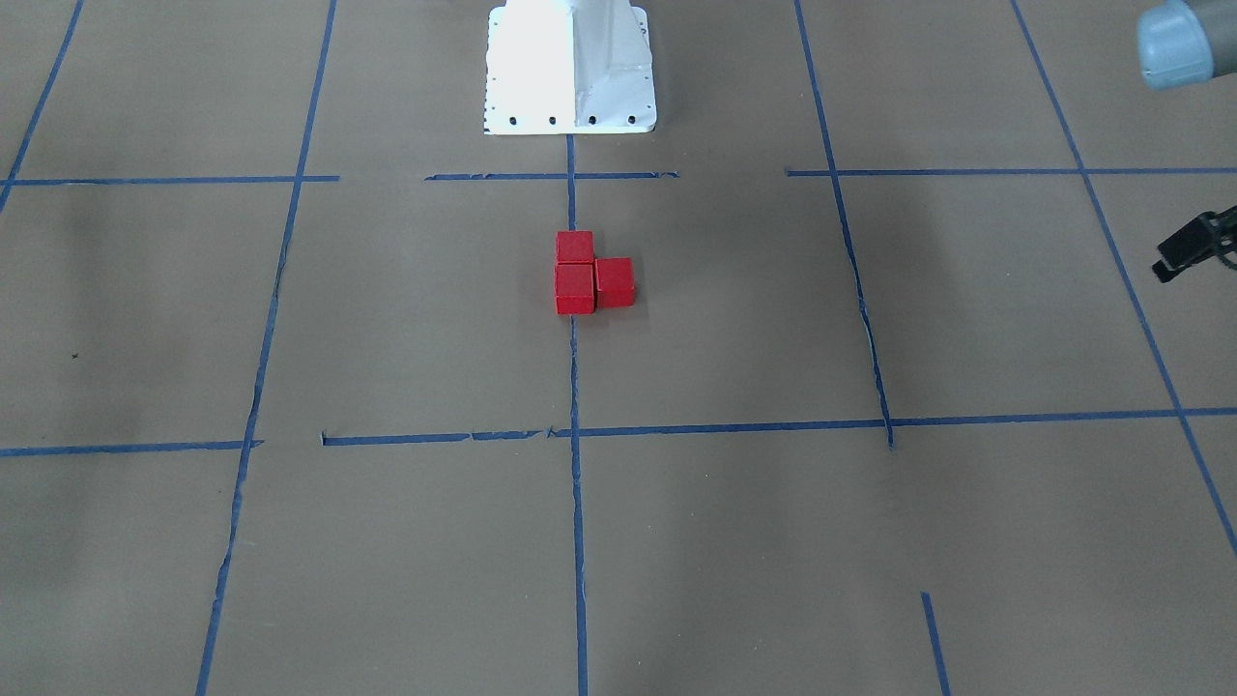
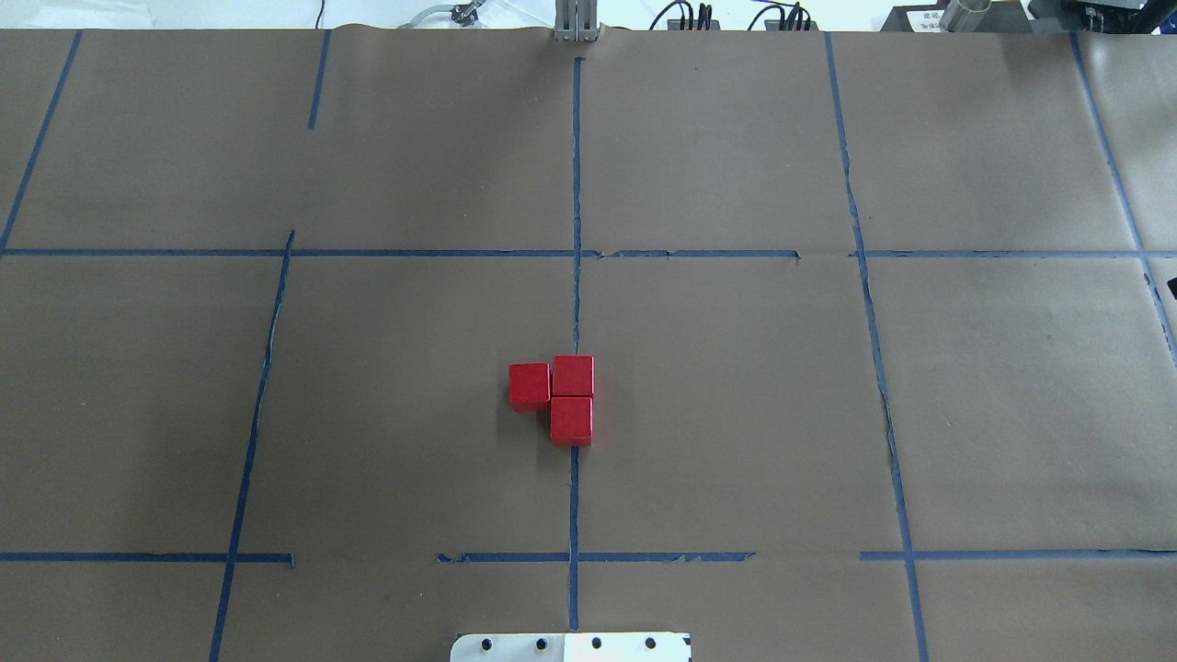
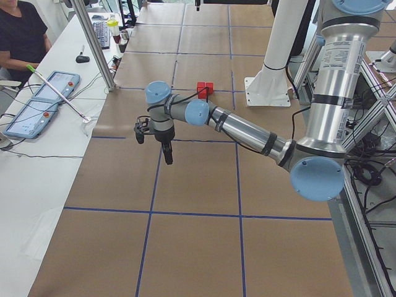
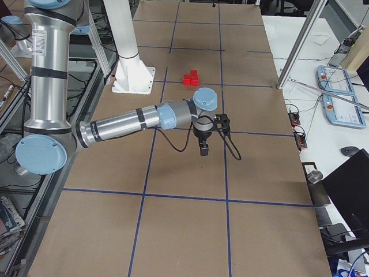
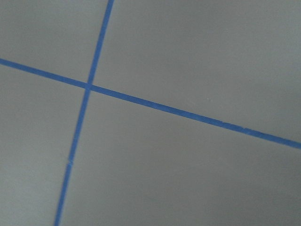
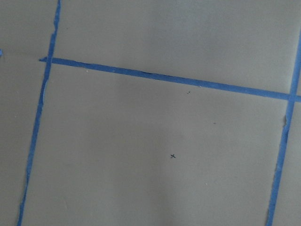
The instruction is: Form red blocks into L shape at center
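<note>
One broad sheet of brown paper (image 2: 736, 414) covers the table, ruled into boxes by blue tape lines (image 2: 414, 253). Next in size, the left arm (image 3: 247, 130) stretches low over its own end of the table, and the right arm (image 4: 121, 124) does the same at the opposite end, both well apart from the middle. Between them the white base (image 1: 570, 68) sits at the robot's edge, right on the central tape line (image 2: 576, 138). Down to the tools: the left gripper (image 3: 167, 159) hangs fingers-down above bare paper, and the right gripper (image 4: 204, 151) hangs likewise. Parted or closed? I cannot tell for either one. Both wrist cameras look at paper and tape crossings. And the smallest players: three red blocks (image 2: 572, 397) rest at the center (image 2: 577, 331), between the two horizontal lines. Two sit on the central line, face to face, one nearer the base (image 2: 571, 420) and one farther (image 2: 573, 376). The third (image 2: 530, 386) touches the farther block's side toward the robot's left, nudged slightly baseward, making an L.
</note>
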